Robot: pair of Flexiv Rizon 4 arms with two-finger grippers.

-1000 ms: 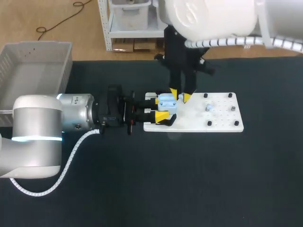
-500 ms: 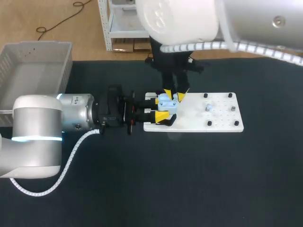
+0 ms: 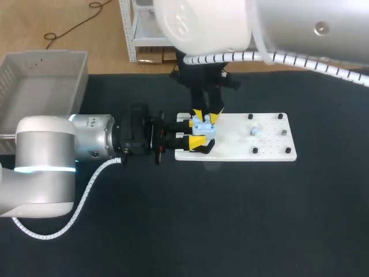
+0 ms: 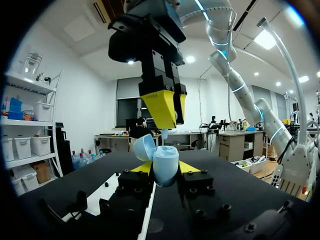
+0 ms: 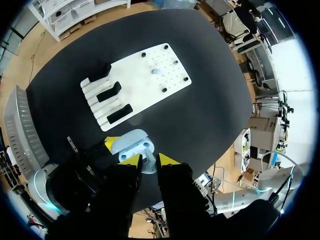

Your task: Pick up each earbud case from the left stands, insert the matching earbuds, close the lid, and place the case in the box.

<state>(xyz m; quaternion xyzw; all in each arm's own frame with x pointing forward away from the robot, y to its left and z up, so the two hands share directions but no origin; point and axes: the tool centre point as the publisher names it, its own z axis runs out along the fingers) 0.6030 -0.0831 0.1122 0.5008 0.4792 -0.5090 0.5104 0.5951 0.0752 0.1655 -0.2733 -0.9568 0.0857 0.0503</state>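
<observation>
My left gripper clamps one light-blue earbud case, lid open, at the white board's nine o'clock end. My right gripper, fingers narrow, pinches one earbud just above it. One grey box sits at ten o'clock.

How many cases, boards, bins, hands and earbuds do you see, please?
case: 1
board: 1
bin: 1
hands: 2, left hand, right hand
earbuds: 2, one earbud in right hand, one on board
Total: 7
</observation>
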